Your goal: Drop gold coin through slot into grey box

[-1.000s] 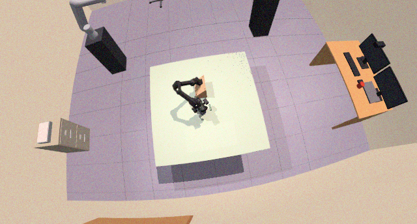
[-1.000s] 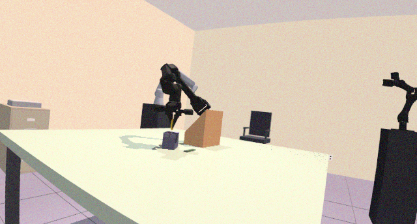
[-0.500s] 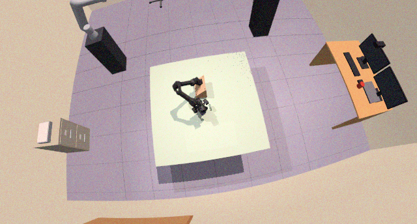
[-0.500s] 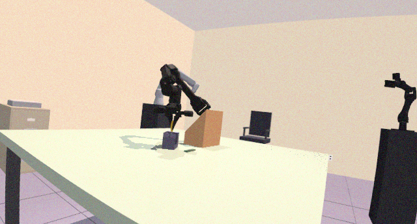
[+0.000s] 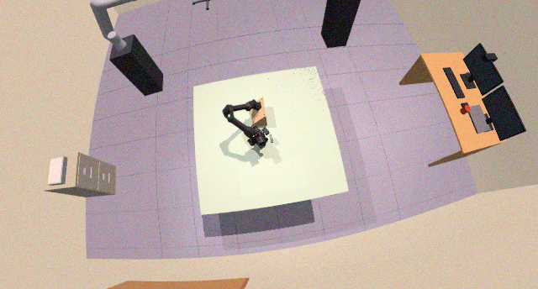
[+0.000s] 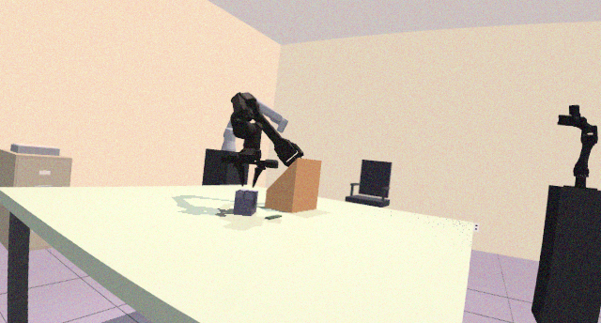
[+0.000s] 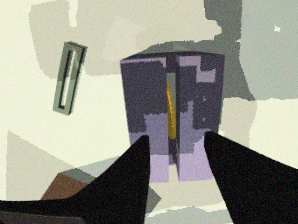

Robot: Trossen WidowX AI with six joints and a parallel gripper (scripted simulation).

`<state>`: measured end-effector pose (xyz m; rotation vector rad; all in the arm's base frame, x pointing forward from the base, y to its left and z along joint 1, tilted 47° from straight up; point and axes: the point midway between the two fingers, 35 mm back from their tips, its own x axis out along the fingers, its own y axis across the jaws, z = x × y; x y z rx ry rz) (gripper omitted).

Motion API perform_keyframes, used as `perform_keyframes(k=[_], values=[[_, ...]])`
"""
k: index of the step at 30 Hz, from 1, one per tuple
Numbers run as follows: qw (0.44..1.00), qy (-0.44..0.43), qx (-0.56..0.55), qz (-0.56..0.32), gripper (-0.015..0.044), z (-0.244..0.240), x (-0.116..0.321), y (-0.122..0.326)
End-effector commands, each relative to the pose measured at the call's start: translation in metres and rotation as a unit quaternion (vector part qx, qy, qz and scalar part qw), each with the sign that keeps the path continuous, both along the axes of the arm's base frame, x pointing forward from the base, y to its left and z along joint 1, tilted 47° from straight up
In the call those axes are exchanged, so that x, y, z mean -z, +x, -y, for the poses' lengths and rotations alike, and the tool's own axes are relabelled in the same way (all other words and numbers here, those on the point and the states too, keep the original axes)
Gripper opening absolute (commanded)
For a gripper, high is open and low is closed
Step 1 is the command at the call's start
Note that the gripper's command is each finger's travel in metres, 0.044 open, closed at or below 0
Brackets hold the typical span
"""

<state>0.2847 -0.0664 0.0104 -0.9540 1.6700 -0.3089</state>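
The grey box (image 6: 245, 203) (image 7: 144, 90) stands on the table, with its narrow lid slot running away from the wrist camera. The gold coin (image 7: 171, 115) shows on edge within the slot, between the two lid halves; in the exterior view no gold shows above the lid. How deep it sits is hard to tell. My gripper (image 6: 249, 186) (image 7: 176, 140) is partly open and empty, its fingertips just above the box, one on either side of the slot line. The dark-green holder (image 5: 271, 138) (image 6: 273, 217) (image 7: 76, 75) lies beside the box, empty.
An orange wedge-shaped block (image 5: 259, 114) (image 6: 306, 187) stands close behind the box and holder, beside the arm; its brown corner (image 7: 56, 187) shows at the lower left in the wrist view. The pale table (image 5: 294, 167) (image 6: 329, 267) carries them all.
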Motion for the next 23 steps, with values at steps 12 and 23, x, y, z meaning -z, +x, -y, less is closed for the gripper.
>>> perform_keyframes(k=[12, 23], values=[[1.000, -0.002, -0.002, -0.004, 0.0440, -0.040, -0.039, -0.001], [1.000, -0.002, -0.002, -0.004, 0.0440, -0.040, -0.039, -0.001]])
